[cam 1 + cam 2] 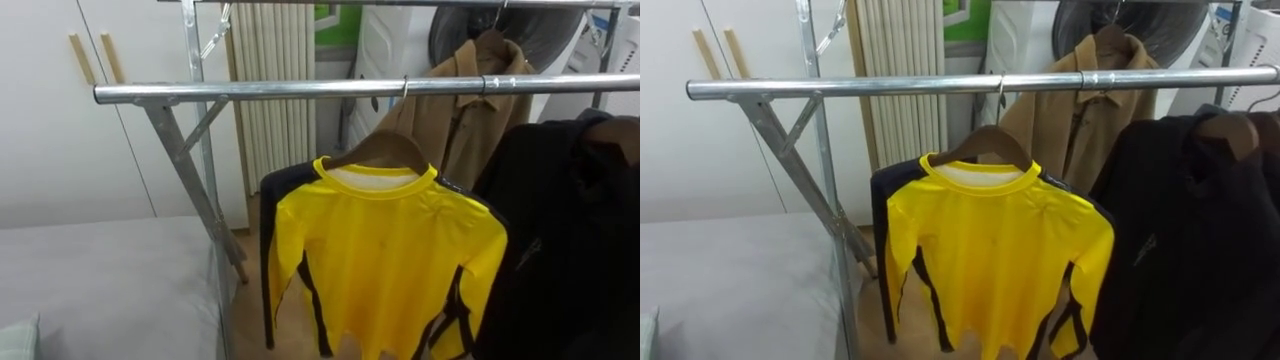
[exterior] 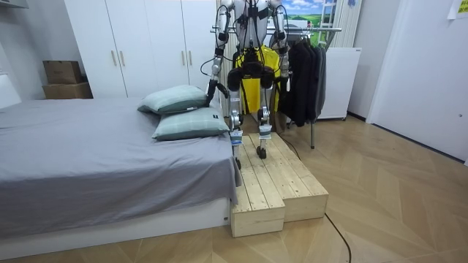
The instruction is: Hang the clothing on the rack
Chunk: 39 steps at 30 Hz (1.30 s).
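Note:
A yellow long-sleeved shirt (image 1: 385, 260) with dark side stripes hangs on a wooden hanger (image 1: 385, 148). The hanger's hook is over the metal rail (image 1: 250, 91) of the clothes rack right in front of me. In the room view I stand on a wooden platform (image 2: 278, 183) facing the rack. Both arms are down at my sides, and the yellow shirt (image 2: 252, 91) is beyond my body. My left hand (image 2: 211, 88) hangs toward the bed side. My right hand (image 2: 283, 74) hangs beside the dark clothes. Neither touches the shirt.
A black jacket (image 1: 570, 230) hangs close to the right of the yellow shirt, and a tan shirt (image 1: 470, 100) hangs on a rail behind. The rack's slanted leg (image 1: 190, 190) stands at the left beside a grey bed (image 1: 100, 280). Two pillows (image 2: 175, 98) lie on the bed.

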Available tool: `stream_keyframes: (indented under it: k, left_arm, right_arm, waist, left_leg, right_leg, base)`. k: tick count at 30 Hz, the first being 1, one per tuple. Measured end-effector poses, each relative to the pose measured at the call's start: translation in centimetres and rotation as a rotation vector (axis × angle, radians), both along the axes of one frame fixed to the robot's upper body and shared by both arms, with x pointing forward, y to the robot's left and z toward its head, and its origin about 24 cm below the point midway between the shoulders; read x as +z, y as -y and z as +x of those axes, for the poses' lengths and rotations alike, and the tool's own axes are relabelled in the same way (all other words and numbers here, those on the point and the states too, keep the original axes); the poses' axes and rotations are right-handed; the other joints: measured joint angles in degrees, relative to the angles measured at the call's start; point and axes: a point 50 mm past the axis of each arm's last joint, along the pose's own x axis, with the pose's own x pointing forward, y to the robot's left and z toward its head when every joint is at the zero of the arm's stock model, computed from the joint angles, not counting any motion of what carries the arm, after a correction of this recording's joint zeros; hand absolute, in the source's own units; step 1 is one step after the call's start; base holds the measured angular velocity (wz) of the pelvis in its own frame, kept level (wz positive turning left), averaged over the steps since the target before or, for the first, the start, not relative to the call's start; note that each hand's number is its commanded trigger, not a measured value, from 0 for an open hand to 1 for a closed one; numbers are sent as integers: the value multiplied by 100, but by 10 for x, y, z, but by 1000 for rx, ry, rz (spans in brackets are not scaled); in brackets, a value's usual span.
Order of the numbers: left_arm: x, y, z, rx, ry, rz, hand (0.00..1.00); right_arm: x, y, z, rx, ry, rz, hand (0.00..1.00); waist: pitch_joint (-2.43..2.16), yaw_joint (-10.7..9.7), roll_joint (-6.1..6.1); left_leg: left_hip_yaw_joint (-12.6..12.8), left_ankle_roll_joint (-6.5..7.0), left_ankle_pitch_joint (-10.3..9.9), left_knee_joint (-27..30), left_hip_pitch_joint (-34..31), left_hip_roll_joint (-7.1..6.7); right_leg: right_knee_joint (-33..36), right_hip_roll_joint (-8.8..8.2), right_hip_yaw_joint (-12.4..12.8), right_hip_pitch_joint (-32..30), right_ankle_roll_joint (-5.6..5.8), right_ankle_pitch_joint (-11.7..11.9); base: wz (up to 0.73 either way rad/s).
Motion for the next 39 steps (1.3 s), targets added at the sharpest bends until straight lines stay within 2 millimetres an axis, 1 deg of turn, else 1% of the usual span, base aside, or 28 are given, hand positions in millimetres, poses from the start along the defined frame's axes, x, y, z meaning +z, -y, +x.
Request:
stream_keyframes:
  k: [10, 13, 21, 22, 24, 25, 28, 29, 30, 31, 32, 33, 36, 37, 39]
  left_arm:
    - [0, 0, 0, 1, -4, -17, 0]
    - [0, 0, 0, 1, -5, -16, 0]
    - [0, 2, 0, -40, -19, -10, 0]
    - [-1, 2, 0, -43, -21, -9, 0]
    - [0, 2, -1, -44, -21, -8, 0]
    - [0, 2, 0, -45, -19, -7, 0]
    - [0, 2, 1, -47, -17, -3, 0]
    - [0, 2, 1, -48, -16, -2, 0]
    - [0, 2, 2, -49, -15, -1, 0]
    - [-1, 2, 3, -56, -13, 0, 0]
    - [-1, 3, 3, -57, -12, 2, 0]
    - [-1, 3, 4, -58, -10, 2, 0]
    - [-1, 4, 4, -63, -9, 4, 0]
    - [-1, 4, 5, -66, -5, 6, 0]
    - [-1, 6, 7, -78, 1, 10, 0]
  right_arm:
    - [0, 0, -1, -37, 6, 24, 0]
    - [-1, -1, -1, -40, 4, 26, 0]
    - [-1, -2, 0, -41, 6, 28, 0]
    - [-1, -2, 1, -35, 5, 26, 0]
    - [-1, -3, 3, -25, 6, 26, 0]
    - [-1, -4, 6, -13, 8, 24, 0]
    - [0, -7, 15, 16, 14, 21, 0]
    - [0, -8, 17, 34, 15, 22, 0]
    - [0, -8, 18, 50, 13, 20, 0]
    - [0, -10, 21, 71, 12, 21, 0]
    - [0, -11, 23, 87, 11, 25, 0]
    - [0, -12, 25, 97, 12, 27, 0]
    - [0, -17, 33, 177, 18, 35, 0]
    - [1, -18, 36, 216, 20, 34, 0]
    - [1, -18, 40, 241, 25, 31, 0]
  waist:
    - [-2, -17, 23]
    - [-20, -22, 22]
    - [-14, -35, 14]
    - [-2, -34, 31]
    - [-4, -30, 30]
    - [-19, -25, 16]
    - [-22, -16, 23]
    - [-19, -9, 46]
    - [-6, -4, 16]
    - [-19, 30, 50]
    - [-14, 39, 77]
    - [-13, 40, 76]
    - [-23, 87, 107]
    - [-24, 85, 121]
    - [-10, 127, 165]
  left_leg:
    - [1, 2, -11, -1, 1, 0]
    - [1, 4, -15, -1, 1, 0]
    - [-3, 6, -18, 1, -4, -1]
    - [-3, 6, -18, 2, -6, 1]
    - [-6, 6, -18, 6, -9, 5]
    - [-10, 6, -18, 9, -10, 7]
    - [-27, 5, -17, 20, -15, 9]
    - [-42, 5, -17, 24, -24, 10]
    - [-50, 5, -17, 26, -31, 12]
    - [-74, 5, -17, 32, -42, 18]
    - [-91, 2, -18, 34, -48, 24]
    - [-108, 0, -19, 38, -55, 29]
    - [-188, -35, -22, 75, -130, 88]
    - [-275, -67, -44, 145, -198, 118]
    - [-413, -89, -33, 211, -251, 149]
  right_leg:
    - [-3, -8, -25, 10, 6, -4]
    - [-3, -7, -28, 8, 8, -5]
    - [2, -8, -30, 3, 11, -7]
    - [5, -8, -38, 1, 10, -8]
    - [11, -17, -75, 1, 3, -14]
    - [17, -20, -85, 1, 0, -16]
    - [22, -26, -111, 3, -6, -21]
    - [22, -30, -128, 3, -8, -25]
    - [22, -32, -138, 1, -10, -27]
    - [22, -32, -155, 2, -11, -33]
    - [25, -31, -172, 2, -20, -43]
    - [26, -32, -188, 2, -23, -47]
    - [48, -37, -368, -16, -64, -97]
    - [68, -36, -452, -25, -88, -140]
    - [116, -43, -597, -27, -130, -203]
  base:
    - [0]
    - [0]
    - [0]
    - [0]
    - [0]
    - [0]
    - [2]
    - [5]
    - [7]
    - [7]
    - [8]
    - [11]
    - [18]
    - [32]
    - [41]
